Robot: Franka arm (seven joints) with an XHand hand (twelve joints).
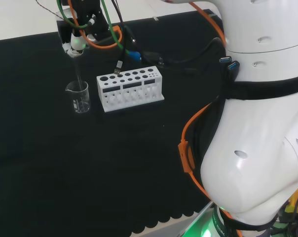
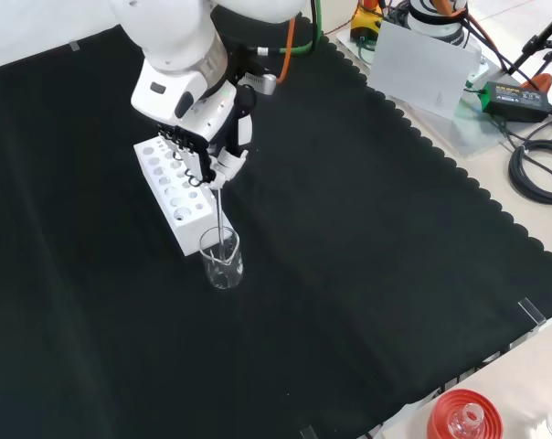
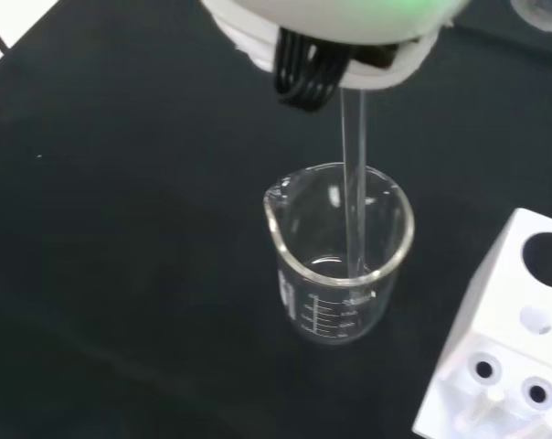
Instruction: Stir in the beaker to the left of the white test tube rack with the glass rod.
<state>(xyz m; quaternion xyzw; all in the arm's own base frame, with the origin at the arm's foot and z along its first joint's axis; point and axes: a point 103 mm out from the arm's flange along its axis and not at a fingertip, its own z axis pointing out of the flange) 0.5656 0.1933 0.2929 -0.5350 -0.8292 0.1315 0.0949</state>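
Your hand [image 2: 212, 151] sits in the upper left of the front view, fingers curled round the top of the glass rod [image 2: 221, 219]. The rod hangs nearly upright, its lower end inside the clear beaker [image 2: 222, 260]. In the head view the beaker [image 1: 78, 97] stands on the black desk [image 1: 65, 163], just left of the white test tube rack [image 1: 130, 88].

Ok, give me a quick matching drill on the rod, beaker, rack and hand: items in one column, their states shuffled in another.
1. glass rod
2. beaker
3. white test tube rack
4. hand

a. curled round the rod's top
b. lower end down inside the beaker
c. stands upright beside the rack
d. its holes hold no tubes

Pairs: 1-b, 2-c, 3-d, 4-a
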